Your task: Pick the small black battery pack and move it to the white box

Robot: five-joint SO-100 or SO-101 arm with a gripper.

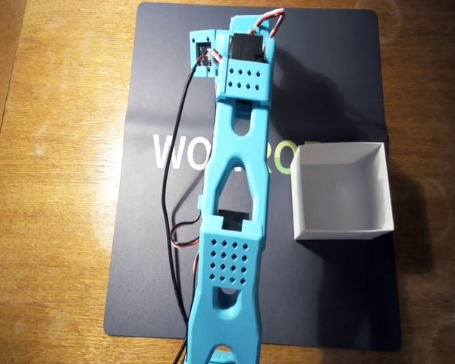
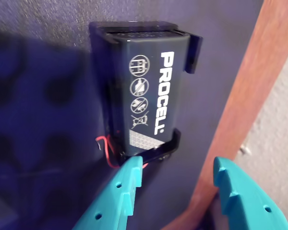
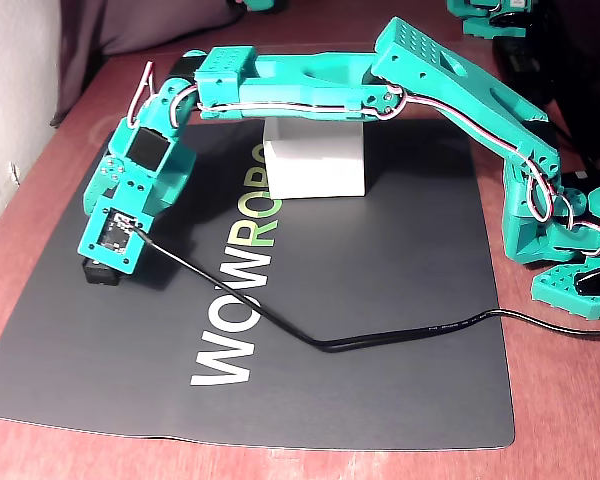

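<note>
**Jaws spread at the edge of the battery pack**

The small black rectangular battery pack (image 2: 146,93), marked with white "PROCELL" lettering, is seen in the wrist view lying flat on the dark rubber-like mat (image 2: 48,96), seated in a black plastic holder whose clips show at both ends. Thin red wires (image 2: 104,143) emerge at its near end. The mat's edge runs just beside the pack, and the brown wooden bench (image 2: 245,110) is seen beyond it.

The teal two-finger gripper (image 2: 175,184) enters from the bottom of the wrist view with its jaws spread. One fingertip (image 2: 129,175) sits at the near end of the pack, overlapping the holder; whether contact is made cannot be told. The other finger (image 2: 235,191) is well to the right, over the bench edge. Nothing is held between them.

In the fixed view the teal arm (image 3: 320,85) is stretched across to the mat's far left corner, the gripper head tilted down over the pack (image 3: 102,272), only a dark sliver of which is visible.

The square white cardboard box (image 1: 340,191), open-topped and low-walled, stands on the mat well apart from the pack; it is seen to the right of the arm in the overhead view. A black cable (image 3: 380,335) trails across the mat.
</note>
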